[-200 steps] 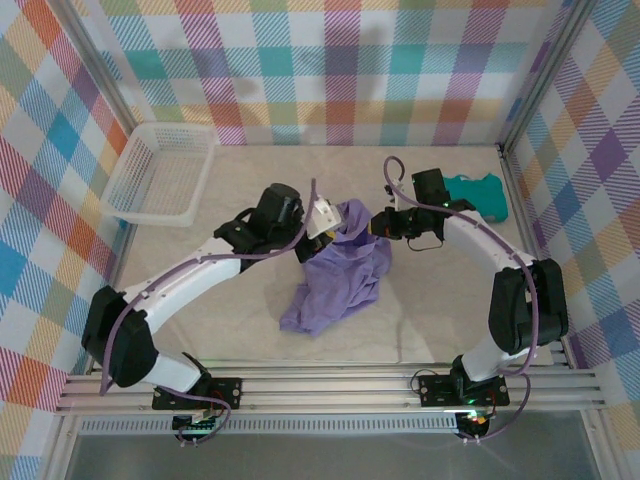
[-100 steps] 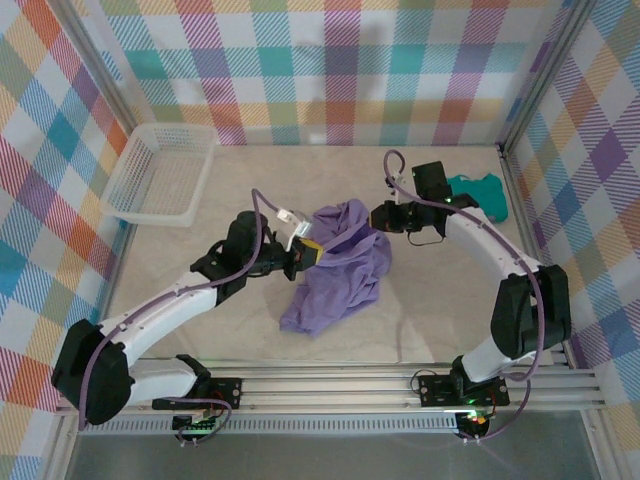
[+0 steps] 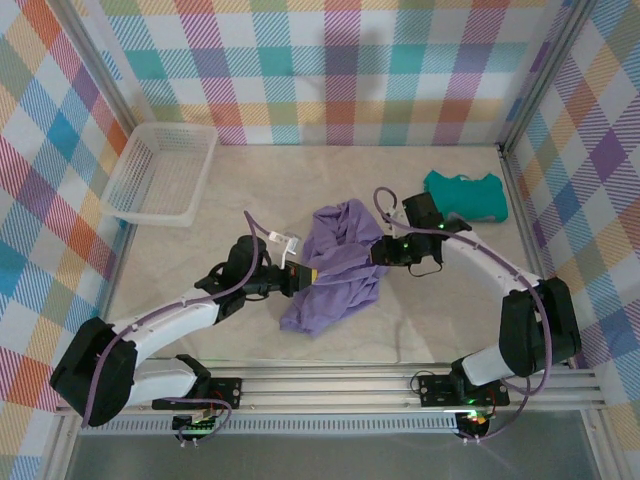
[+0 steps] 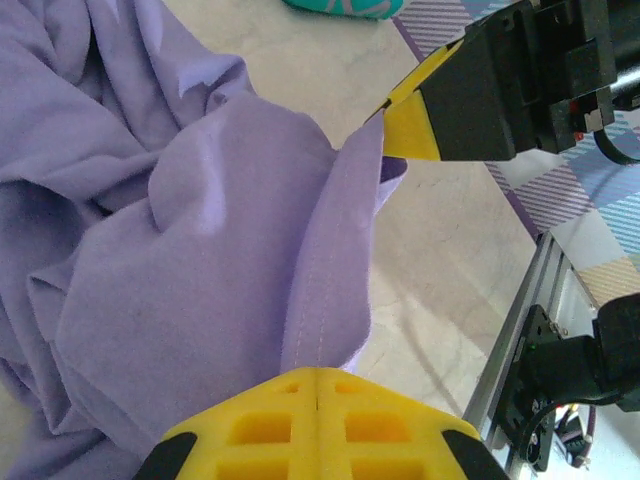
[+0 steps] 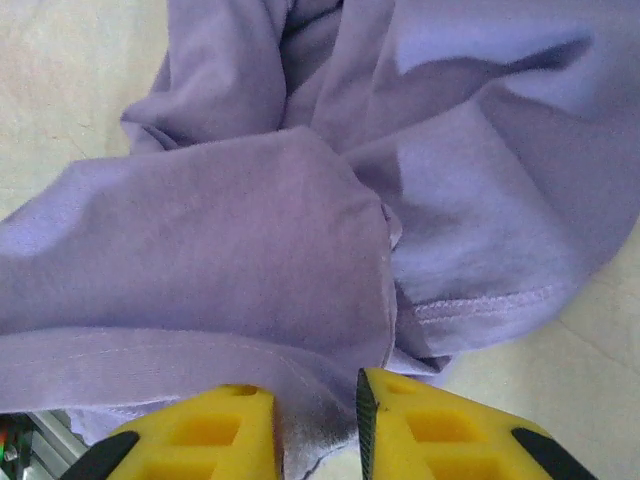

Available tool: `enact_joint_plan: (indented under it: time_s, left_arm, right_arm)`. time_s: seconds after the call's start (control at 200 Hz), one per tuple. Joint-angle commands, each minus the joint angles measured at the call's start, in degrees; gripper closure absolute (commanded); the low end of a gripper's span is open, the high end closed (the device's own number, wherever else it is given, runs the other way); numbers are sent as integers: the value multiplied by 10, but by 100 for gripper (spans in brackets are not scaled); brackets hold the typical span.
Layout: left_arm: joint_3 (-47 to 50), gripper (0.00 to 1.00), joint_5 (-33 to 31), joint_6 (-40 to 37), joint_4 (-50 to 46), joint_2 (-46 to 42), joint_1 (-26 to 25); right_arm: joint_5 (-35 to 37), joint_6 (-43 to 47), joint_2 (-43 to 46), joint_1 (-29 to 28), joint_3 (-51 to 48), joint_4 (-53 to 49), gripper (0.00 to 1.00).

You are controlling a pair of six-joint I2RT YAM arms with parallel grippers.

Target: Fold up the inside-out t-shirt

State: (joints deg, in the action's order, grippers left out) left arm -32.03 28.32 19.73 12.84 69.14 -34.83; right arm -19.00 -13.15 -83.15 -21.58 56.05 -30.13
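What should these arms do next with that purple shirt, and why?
Probably the right gripper should draw back and retake the hem farther along. The left gripper is shut on the stitched hem, the right's jaws stand slightly apart around cloth close by, and the t-shirt lies crumpled, so spreading needs wider-spaced holds.

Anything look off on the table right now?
Nothing spilled or damaged. The t-shirt is bunched in a crumpled heap mid-table, not spread flat. The left claw is shut on a seamed edge of it, and cloth sits inside the right claw, grip unclear. The teal garment lies apart, far right.
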Motion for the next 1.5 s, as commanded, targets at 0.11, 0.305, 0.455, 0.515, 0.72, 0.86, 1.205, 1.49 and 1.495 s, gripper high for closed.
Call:
enact_joint_plan:
  time_s: [0.11,0.305,0.455,0.515,0.72,0.86,1.205,1.49,1.495]
  left_arm:
    - [3,100,9,-12,38,24,-2]
    - [-12,100,-9,22,40,35,-2]
    - [-13,100,-25,40,43,28,-2]
    - [-18,100,-25,45,38,26,-2]
    - [-27,100,-25,49,27,19,-2]
    - [-29,100,-26,40,10,9,-2]
    - [-30,100,-27,30,-5,3,-2]
    - [-31,100,-25,26,-11,1,-2]
    - [-31,100,-25,26,-11,0,-2]
  right_arm:
    - [36,46,52,-46,-10,13,63]
    - [87,51,115,-84,-50,38,63]
    - [62,48,168,-118,-93,55,67]
    - [26,54,178,-133,-116,77,69]
    - [41,53,127,-163,-138,135,69]
    - [98,59,106,-163,-124,138,66]
    - [140,83,68,-160,-88,131,62]
    - [142,109,34,-155,-63,129,61]
    - [142,109,33,-155,-63,129,61]
